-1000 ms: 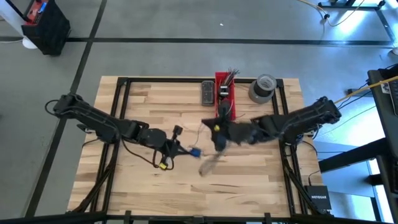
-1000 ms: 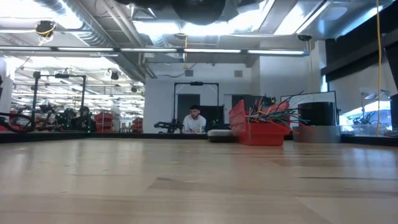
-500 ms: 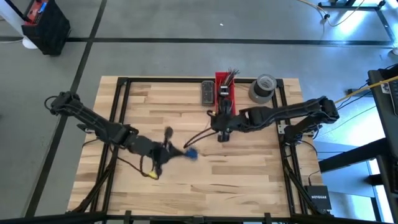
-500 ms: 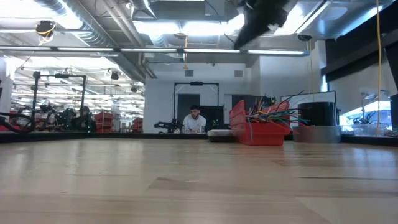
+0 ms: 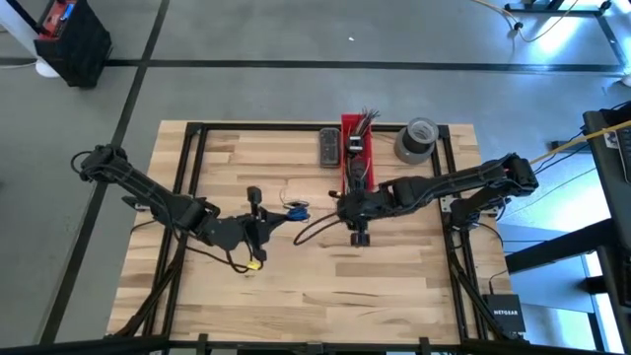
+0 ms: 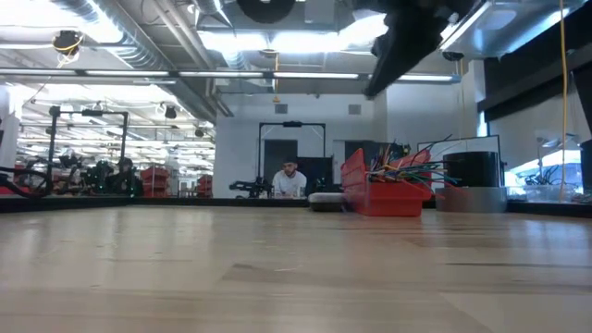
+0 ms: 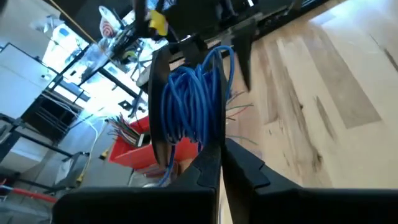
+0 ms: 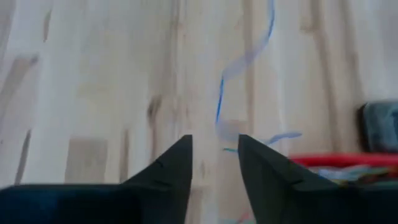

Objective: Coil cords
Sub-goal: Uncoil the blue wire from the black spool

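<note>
Left wrist view: a blue cord coil (image 7: 193, 102) is gripped by the closed left hand (image 7: 219, 158); the right hand (image 8: 214, 155) (over the table (image 5: 414, 276)) is held open.

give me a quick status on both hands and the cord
Left hand shut on the blue cord, coil wound on it. Right hand open above the table, loose cord end beneath it, nothing gripped. Red bin close behind.

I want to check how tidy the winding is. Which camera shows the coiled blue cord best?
The left wrist view: the blue cord coil sits mid-view, loops distinct, near the left gripper. The high view shows only a small blue patch; the right wrist view only a loose blue strand; the low view nothing.
</note>
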Controlling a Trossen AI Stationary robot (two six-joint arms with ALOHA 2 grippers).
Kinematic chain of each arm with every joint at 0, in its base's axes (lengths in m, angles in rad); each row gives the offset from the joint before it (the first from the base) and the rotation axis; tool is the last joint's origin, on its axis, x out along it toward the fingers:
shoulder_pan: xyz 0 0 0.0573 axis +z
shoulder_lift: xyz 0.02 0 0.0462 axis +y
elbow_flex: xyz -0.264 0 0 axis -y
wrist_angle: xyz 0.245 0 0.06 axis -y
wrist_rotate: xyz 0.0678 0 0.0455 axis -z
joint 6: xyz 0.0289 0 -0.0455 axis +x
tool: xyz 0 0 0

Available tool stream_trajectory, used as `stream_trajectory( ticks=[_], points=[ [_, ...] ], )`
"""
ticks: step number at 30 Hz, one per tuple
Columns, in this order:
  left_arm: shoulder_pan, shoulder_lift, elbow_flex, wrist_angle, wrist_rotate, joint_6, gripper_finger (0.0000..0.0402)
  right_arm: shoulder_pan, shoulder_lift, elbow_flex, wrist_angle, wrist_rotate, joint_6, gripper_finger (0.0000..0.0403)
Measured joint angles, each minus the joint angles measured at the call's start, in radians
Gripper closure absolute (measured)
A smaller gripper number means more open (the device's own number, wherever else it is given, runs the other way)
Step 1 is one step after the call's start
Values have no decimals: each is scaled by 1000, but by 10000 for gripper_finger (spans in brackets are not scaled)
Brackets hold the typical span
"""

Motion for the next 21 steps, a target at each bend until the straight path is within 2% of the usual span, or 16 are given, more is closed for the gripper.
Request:
stream_trajectory(
  ticks=[3, 6, 9, 11, 15, 17, 21],
  points=[
    [0, 0, 0, -20, 9, -9, 397, 0, -1, 19, -56, 5, 0, 251],
    [0, 0, 0, -17, 31, -12, 397, 0, 2, 19, -38, 117, 0, 240],
    [0, 0, 0, -14, 41, -11, 397, -1, 30, -13, 118, 245, -4, 238],
    [0, 0, 0, -8, 59, -10, 397, -6, 60, -54, 266, 276, -62, 238],
    [0, 0, 0, -8, 145, 5, 396, -24, 114, -139, 639, 218, -223, 237],
    [0, 0, 0, -3, 199, 8, 396, -37, 141, -171, 824, 144, -264, 237],
    [0, 0, 0, 0, 269, 20, 396, -66, 195, -189, 1053, 7, -285, 237]
  ],
)
